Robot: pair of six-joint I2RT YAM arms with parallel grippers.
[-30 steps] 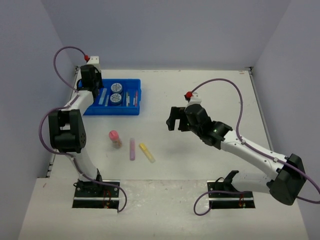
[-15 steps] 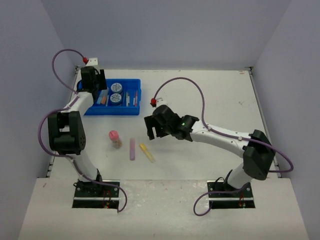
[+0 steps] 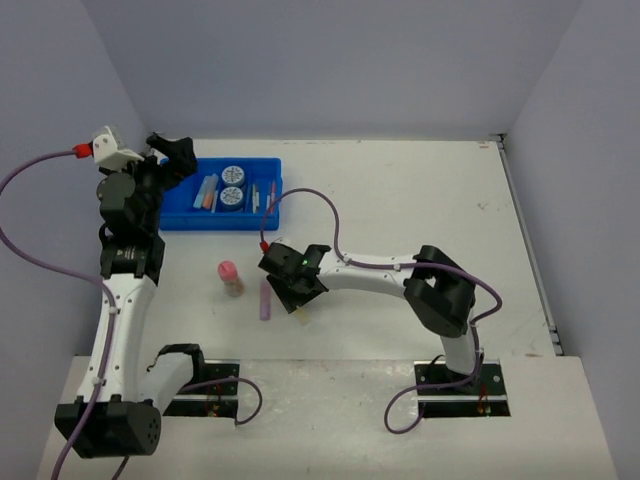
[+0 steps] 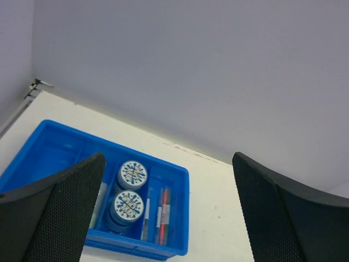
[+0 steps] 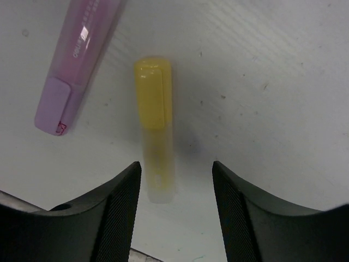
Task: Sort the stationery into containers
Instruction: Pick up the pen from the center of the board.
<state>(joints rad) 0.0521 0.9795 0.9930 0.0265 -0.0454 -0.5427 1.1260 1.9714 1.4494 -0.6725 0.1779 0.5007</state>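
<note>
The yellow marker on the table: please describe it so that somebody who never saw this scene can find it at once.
Find the blue tray at the far left. Nearer than it, three loose pieces sit in a row: a pink-capped bottle, a purple marker, then the yellow marker, between the open jaws of the right gripper. It alone is yellow, with a pale see-through end.

We're pretty clearly looking at a robotics lab test cell here, not anyone's home or office. There's a bare white table [image 3: 420,200] boxed in by plain pale-purple walls [image 3: 330,60]. The left arm [image 3: 115,300] and right arm [image 3: 370,272] are bolted to metal base plates [image 3: 195,392] at the near edge, with purple cables [image 3: 298,191] looping loose. The only props we can spot are staged ones, like a blue tray [image 3: 190,217] and a purple marker [image 3: 265,298].
</note>
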